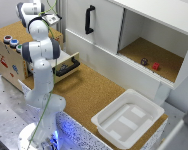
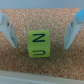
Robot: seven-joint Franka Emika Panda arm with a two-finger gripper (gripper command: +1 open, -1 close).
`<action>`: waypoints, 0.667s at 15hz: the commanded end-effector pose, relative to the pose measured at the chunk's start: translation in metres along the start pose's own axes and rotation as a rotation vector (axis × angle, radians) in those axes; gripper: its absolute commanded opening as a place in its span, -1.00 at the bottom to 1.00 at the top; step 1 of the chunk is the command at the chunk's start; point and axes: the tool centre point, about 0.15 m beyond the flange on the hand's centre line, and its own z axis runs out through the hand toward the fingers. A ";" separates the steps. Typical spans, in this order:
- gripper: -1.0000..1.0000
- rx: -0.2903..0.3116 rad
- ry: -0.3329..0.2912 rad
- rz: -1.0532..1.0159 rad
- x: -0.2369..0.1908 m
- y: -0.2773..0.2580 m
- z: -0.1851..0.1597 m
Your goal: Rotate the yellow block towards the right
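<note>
The yellow block [image 2: 39, 43] lies on the cork surface in the wrist view, with black letters "N" and "U" on its faces. My gripper [image 2: 40, 43] is open and straddles it: one light blue finger [image 2: 9, 31] stands on one side, the other finger [image 2: 72, 29] on the opposite side. A gap shows between each finger and the block. In the exterior view the gripper [image 1: 52, 19] is at the far back left, above the wooden unit. The block does not show there.
An open drawer [image 1: 68, 66] with a black handle juts out below the arm. A wooden box with coloured buttons [image 1: 10, 41] stands at the exterior view's left. A white bin [image 1: 129, 117] sits at the front. The open cabinet holds a red object [image 1: 156, 65] and a dark object [image 1: 144, 61].
</note>
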 end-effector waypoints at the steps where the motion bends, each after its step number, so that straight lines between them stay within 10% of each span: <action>1: -1.00 -0.053 0.054 0.026 -0.016 0.003 0.006; 10: -1.00 0.000 0.081 0.006 -0.027 -0.009 -0.022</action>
